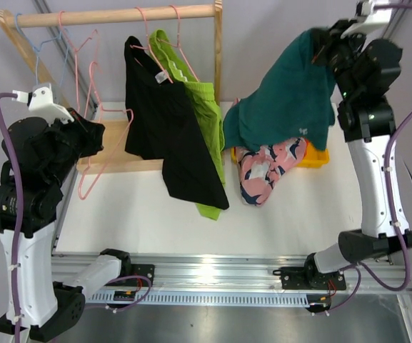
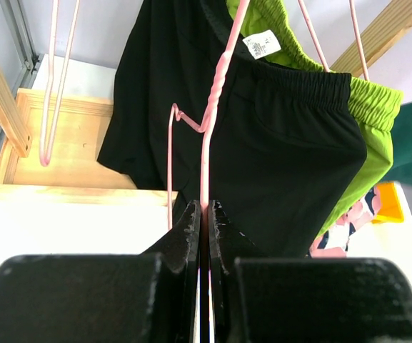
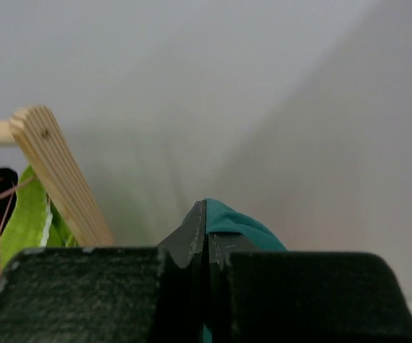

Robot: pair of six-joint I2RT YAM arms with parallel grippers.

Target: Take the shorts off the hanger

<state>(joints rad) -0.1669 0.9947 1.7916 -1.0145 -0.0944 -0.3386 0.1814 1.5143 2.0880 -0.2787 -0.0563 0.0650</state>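
My right gripper [image 1: 318, 44] is shut on the teal shorts [image 1: 291, 100] and holds them high at the right of the rack; the fabric shows beside its jaws in the right wrist view [image 3: 241, 225]. The pink navy-splotched shorts [image 1: 270, 168] lie on the table over the orange-yellow bin [image 1: 316, 157]. The black shorts [image 1: 159, 121] and lime green shorts [image 1: 206, 107] hang on pink hangers on the rod. My left gripper [image 1: 97, 134] is shut on the wire of a bare pink hanger [image 2: 214, 100], just left of the black shorts [image 2: 277, 143].
The wooden rack has a top rod [image 1: 120, 16] and a floor base [image 2: 63, 143]. A bare blue hanger [image 1: 45, 46] and a bare pink hanger [image 1: 77, 43] hang at the rod's left end. The rack's right post [image 1: 218, 50] stands beside the teal shorts.
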